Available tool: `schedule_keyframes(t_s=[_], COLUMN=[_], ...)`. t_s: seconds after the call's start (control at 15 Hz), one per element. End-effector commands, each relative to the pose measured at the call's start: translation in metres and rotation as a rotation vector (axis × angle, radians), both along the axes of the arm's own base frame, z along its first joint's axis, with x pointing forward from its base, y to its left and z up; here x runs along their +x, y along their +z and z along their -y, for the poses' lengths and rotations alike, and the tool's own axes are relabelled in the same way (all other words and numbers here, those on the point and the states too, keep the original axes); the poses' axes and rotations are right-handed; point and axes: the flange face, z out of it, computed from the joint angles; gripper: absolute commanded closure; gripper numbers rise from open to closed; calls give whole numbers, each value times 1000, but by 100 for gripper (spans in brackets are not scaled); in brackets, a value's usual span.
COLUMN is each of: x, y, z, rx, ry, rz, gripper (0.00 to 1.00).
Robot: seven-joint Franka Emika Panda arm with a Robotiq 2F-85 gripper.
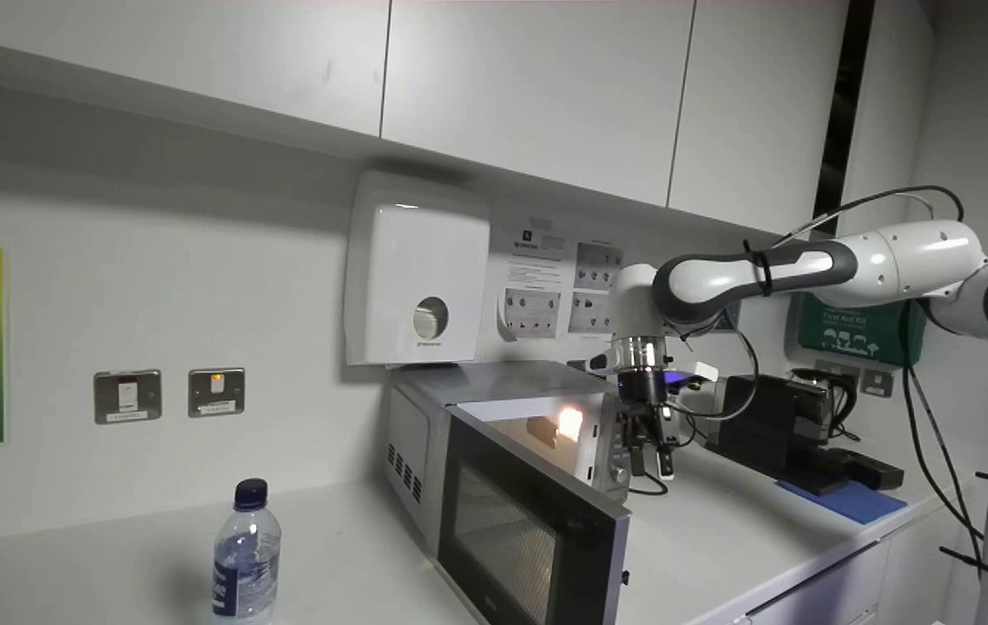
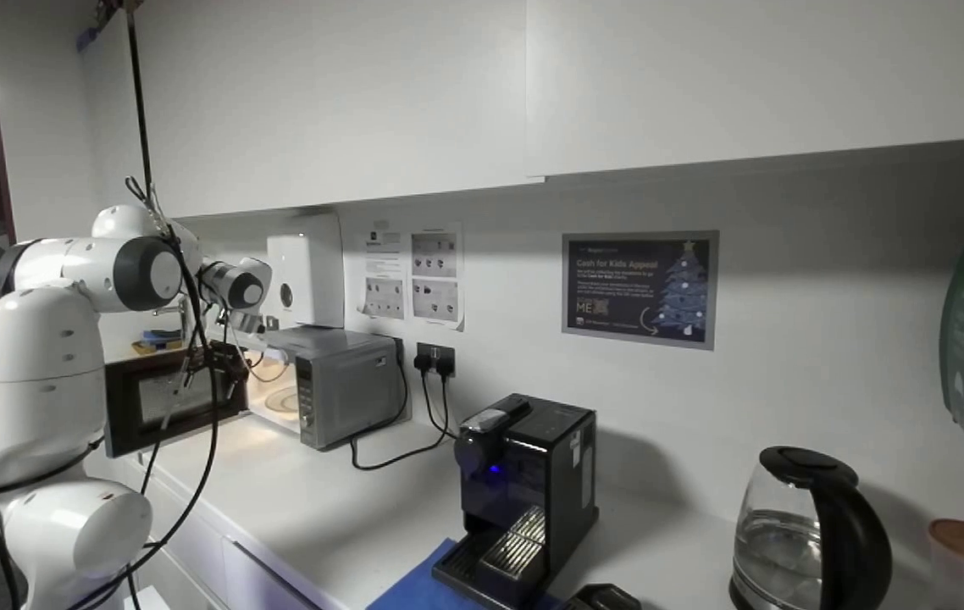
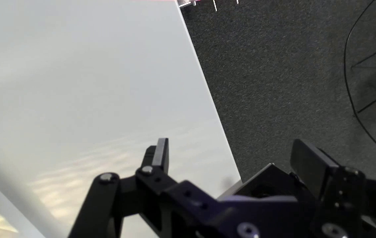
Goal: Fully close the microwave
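Observation:
The silver-grey microwave (image 1: 494,379) stands on the counter with its inside lit. Its dark-windowed door (image 1: 529,529) is swung wide out from the front in both exterior views, inner face showing in an exterior view (image 2: 177,394). My gripper (image 1: 652,467) points down near the front of the microwave, on the inner side of the door. In the wrist view the gripper (image 3: 231,145) is open, its fingers wide apart with nothing held. A dark corner of the door (image 3: 270,180) appears low between them, partly hidden by the gripper body. Whether anything touches the door I cannot tell.
A water bottle (image 1: 247,555) stands on the counter beside the door. Past the microwave are a black coffee machine (image 2: 533,483) on a blue mat (image 2: 423,585) and a kettle (image 2: 804,534). Wall cupboards (image 1: 537,95) overhang the counter. The counter edge (image 3: 204,79) drops to dark carpet.

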Motion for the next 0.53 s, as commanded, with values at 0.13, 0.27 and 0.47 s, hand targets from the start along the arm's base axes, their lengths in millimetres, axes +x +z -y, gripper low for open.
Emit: schedule_keyframes(t_s=[0.13, 0.27, 0.47], x=[-24, -35, -44], y=[30, 32, 30], z=[-62, -81, -97], rx=[-18, -25, -38], ry=[182, 236, 284], rz=[-31, -37, -40], gripper=[0, 0, 0])
